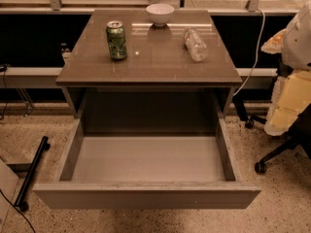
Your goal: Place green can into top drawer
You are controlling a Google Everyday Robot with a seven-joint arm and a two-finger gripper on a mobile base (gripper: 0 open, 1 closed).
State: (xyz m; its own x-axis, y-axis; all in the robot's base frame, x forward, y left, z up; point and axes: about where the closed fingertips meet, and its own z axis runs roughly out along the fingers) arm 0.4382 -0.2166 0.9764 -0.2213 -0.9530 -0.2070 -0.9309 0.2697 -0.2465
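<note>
The green can (116, 40) stands upright on the left part of the brown table top (155, 64), with its silver top and pull tab showing. The top drawer (148, 159) is pulled wide open below the table top. Its smooth grey inside holds nothing, and its flat front panel (146, 198) is nearest the camera. My gripper is in view. The white and cream shape (294, 81) at the right edge is my gripper; it is well away from the can.
A white bowl (160, 13) stands at the back middle of the table. A clear plastic bottle (195, 44) lies on its side at the right. An office chair base (272, 154) stands on the floor to the right. A black bar (31, 171) lies on the floor to the left.
</note>
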